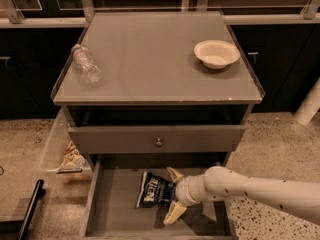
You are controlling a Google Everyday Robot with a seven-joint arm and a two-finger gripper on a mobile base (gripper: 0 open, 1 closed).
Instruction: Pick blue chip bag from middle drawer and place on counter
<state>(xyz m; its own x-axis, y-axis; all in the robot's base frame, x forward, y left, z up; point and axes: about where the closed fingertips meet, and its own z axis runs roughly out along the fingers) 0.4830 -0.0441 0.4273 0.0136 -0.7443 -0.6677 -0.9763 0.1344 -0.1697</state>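
Note:
The blue chip bag [151, 189] lies flat on the floor of the open middle drawer [114, 206], near its middle. My gripper [173, 194] comes in from the right on a white arm, low inside the drawer. It is open, with one pale finger [175, 174] behind the bag's right end and the other finger [171, 214] in front of it. The bag's right edge is hidden behind the gripper. The counter [150, 59] is the grey cabinet top above.
A white bowl [216, 53] sits at the counter's right rear and a clear plastic bottle [86, 65] lies at its left. A closed drawer front with a knob [159, 142] overhangs the open drawer. A pale yellowish snack packet [73, 157] sits in a clear bin on the left.

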